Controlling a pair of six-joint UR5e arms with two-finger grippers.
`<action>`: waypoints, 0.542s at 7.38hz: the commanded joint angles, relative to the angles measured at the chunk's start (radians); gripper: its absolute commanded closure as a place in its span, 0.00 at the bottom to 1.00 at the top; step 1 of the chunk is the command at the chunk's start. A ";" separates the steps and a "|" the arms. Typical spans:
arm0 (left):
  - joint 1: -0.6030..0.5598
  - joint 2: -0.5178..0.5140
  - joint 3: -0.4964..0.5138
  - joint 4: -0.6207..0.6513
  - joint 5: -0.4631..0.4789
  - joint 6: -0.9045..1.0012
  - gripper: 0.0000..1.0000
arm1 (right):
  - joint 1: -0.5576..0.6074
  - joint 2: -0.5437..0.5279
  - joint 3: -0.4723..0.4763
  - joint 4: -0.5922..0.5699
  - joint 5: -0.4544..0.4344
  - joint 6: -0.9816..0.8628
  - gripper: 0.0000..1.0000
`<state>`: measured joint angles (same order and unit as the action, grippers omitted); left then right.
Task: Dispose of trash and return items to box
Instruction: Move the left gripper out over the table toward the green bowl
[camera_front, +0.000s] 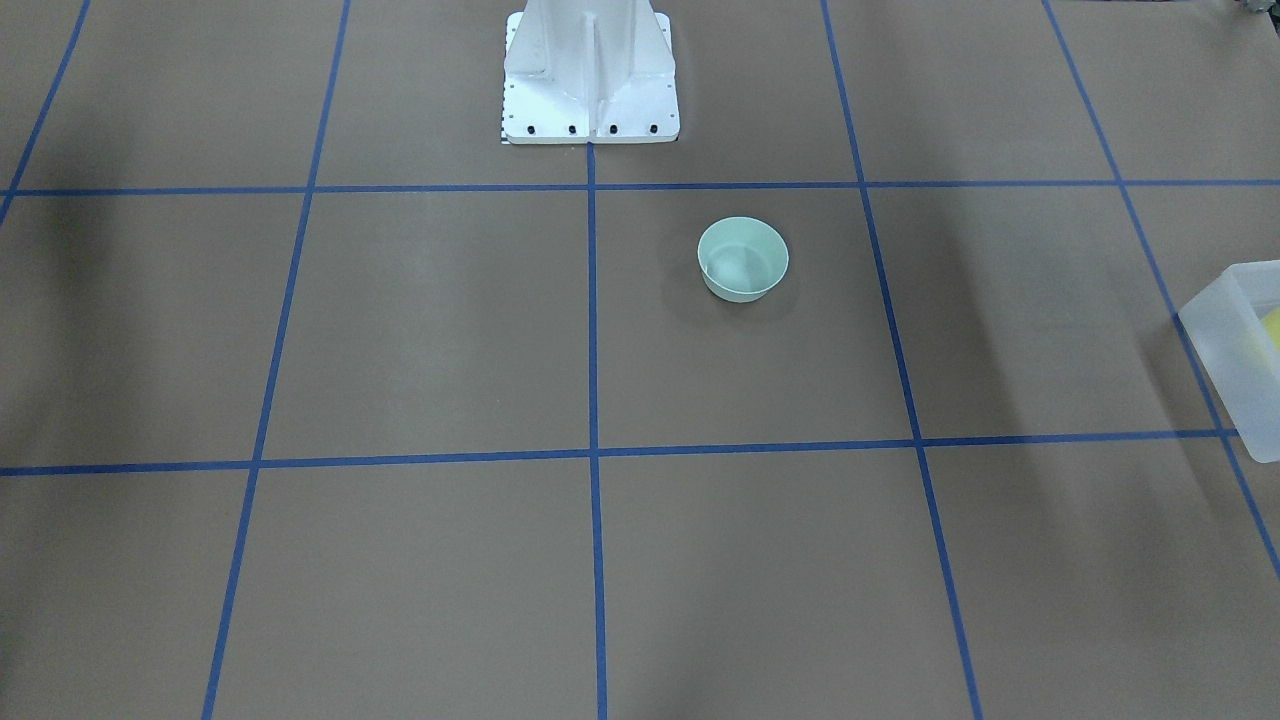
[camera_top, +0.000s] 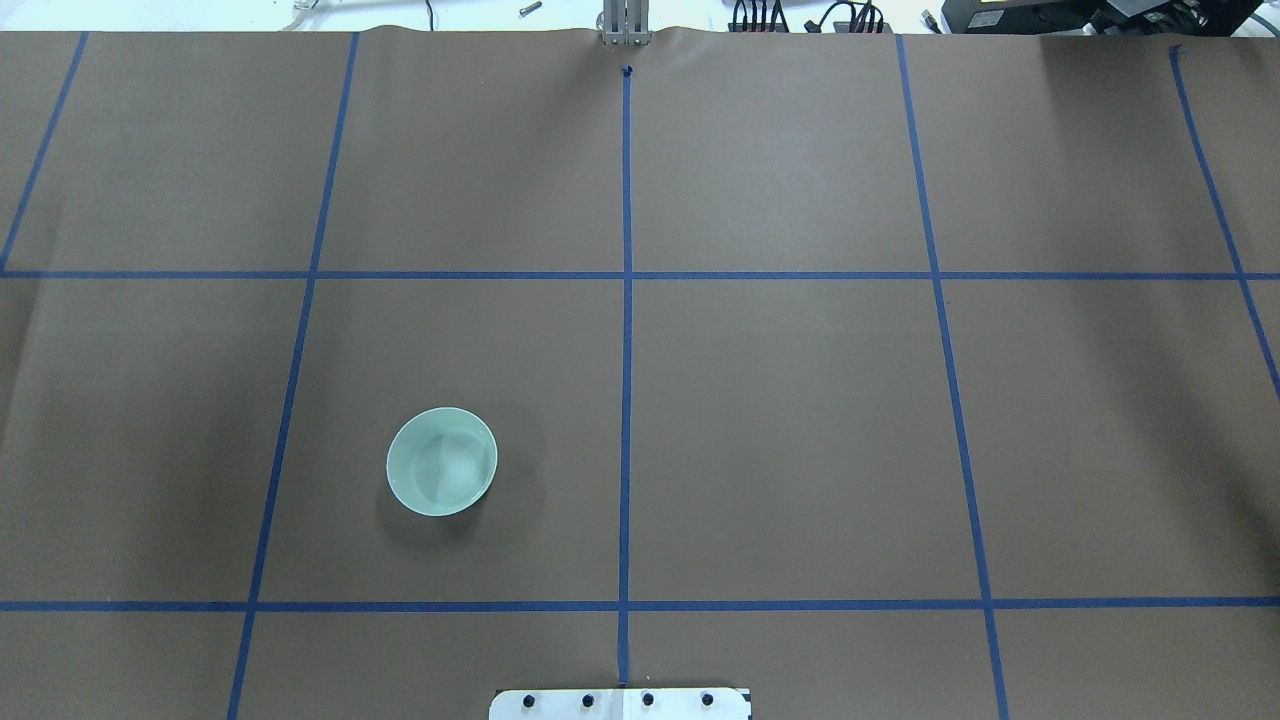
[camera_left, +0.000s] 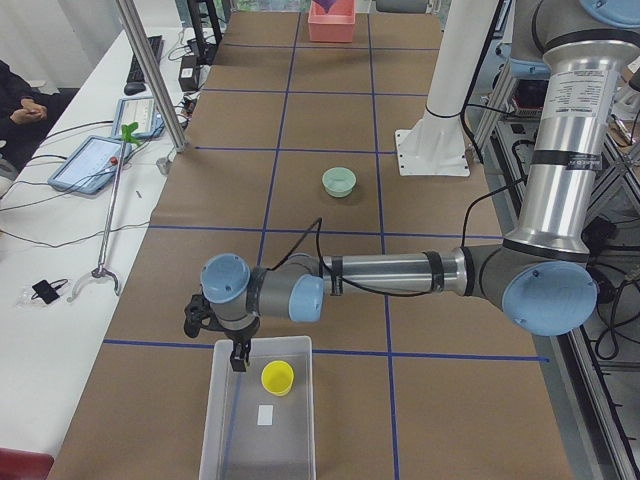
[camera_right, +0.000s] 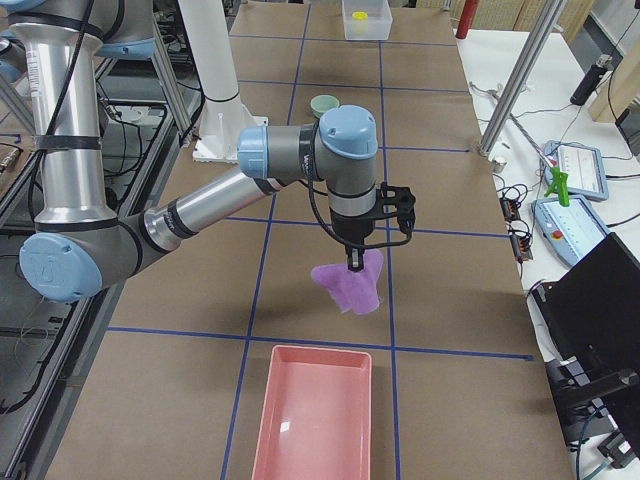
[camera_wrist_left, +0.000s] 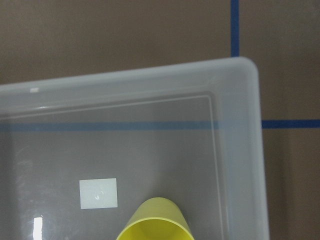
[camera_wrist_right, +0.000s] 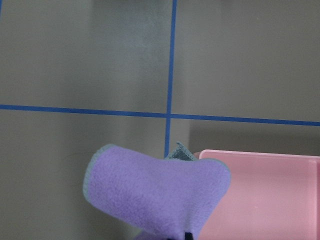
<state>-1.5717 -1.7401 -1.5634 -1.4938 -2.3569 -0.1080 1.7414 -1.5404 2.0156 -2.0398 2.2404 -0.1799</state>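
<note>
Exterior left: yellow cup (camera_left: 277, 377) sits inside box (camera_left: 250, 450), apparently returned | left end effector (camera_left: 238, 358) over box, openness cannot tell | purple cloth (camera_right: 350, 285) hangs under right end effector (camera_right: 355, 262) near pink tray (camera_right: 310, 430), likely trash; grip cannot tell

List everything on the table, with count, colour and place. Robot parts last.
bowl: one, mint green, upright on the table, robot's left half.
cup: one, bright yellow, inside the box.
box: one, frosted translucent white, table's left end.
label: one, white, at the box's floor.
cloth: one, purple, hanging above the table just short of the tray.
tray: one, pink, empty, table's right end.
pedestal: one, white, robot's edge of the table.
left arm: one, silver and blue, jaws over the box; open or shut unclear.
right arm: one, silver and blue, jaws gripping the cloth.
</note>
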 joint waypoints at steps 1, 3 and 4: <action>0.043 -0.044 -0.220 0.144 -0.005 -0.324 0.02 | 0.049 -0.003 -0.116 0.048 -0.127 -0.151 1.00; 0.171 -0.044 -0.257 0.062 -0.057 -0.529 0.01 | 0.053 -0.041 -0.313 0.263 -0.156 -0.154 1.00; 0.259 -0.042 -0.254 -0.073 -0.058 -0.709 0.01 | 0.053 -0.040 -0.416 0.376 -0.174 -0.150 1.00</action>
<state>-1.4093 -1.7824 -1.8096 -1.4463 -2.4006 -0.6232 1.7928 -1.5726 1.7291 -1.8084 2.0885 -0.3294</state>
